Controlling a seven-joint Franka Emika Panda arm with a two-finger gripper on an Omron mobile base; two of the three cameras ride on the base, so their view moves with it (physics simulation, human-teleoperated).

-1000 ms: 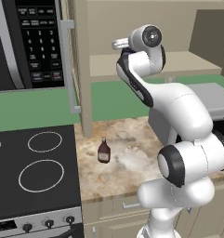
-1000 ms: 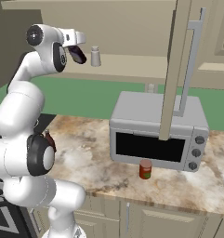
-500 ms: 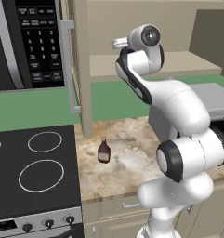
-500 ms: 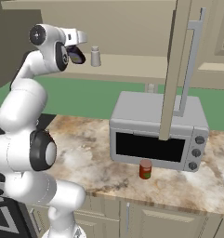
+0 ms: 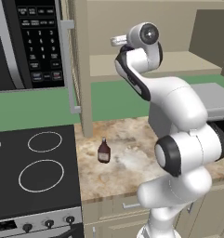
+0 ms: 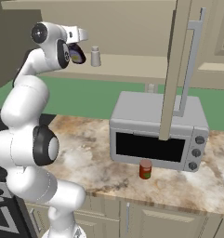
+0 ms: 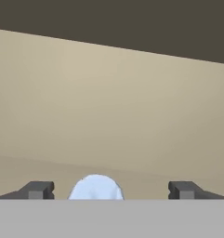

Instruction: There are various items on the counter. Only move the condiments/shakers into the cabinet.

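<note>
Right base view: cabinet [image 6: 146, 69], door swung open, holds the grey-white shaker [image 6: 95, 56] upright on its tan shelf, near the left end. Gripper [image 7: 111, 189] sits at shelf height with jaws spread wide, holding nothing; hand view puts the shaker's top between the fingertips [image 7: 36, 189], nearer the left one.

Risk, my read: a sideways or tilted pull-back clips the shaker and tips it off the shelf edge.

Table [image 5: 132, 162] carries the brown-red bottle [image 5: 103, 151], not yet moved. Red can [image 6: 145, 169] stands before the toaster oven [image 6: 160, 135]; it belongs there.
</note>
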